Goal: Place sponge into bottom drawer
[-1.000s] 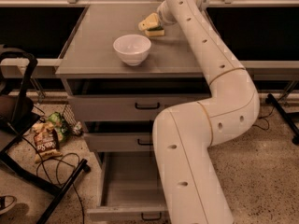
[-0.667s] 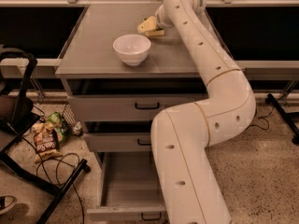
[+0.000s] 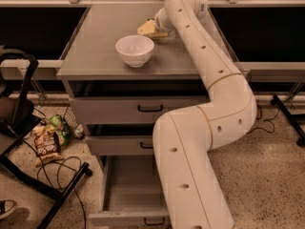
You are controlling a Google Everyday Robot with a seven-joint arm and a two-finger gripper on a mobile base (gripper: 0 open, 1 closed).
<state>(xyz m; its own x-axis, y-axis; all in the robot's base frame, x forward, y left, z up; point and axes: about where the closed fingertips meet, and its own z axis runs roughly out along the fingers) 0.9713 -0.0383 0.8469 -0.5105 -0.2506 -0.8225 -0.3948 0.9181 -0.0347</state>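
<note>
The sponge [image 3: 147,29], a small pale-yellow block whose dark layer is hard to make out, is on the cabinet top towards 12 o'clock and lies flat. The gripper [image 3: 159,26] is over its 12 o'clock side. The bottom drawer [image 3: 119,218], at 6 o'clock, stands pulled out, its grey front with a black handle facing forward.

The robot's hand [image 3: 160,29] lies at the far side of the grey worktop [image 3: 95,46], almost wholly hidden behind the white arm's [image 3: 190,142] own wrist. Whether it grips the small pale yellow sponge [image 3: 147,28] just beside it cannot be told. The arm also covers the right part of the open grey bottom drawer [image 3: 126,185], and the drawer's flat front with its small black handle [image 3: 153,221] is clipped by the lower edge.
</note>
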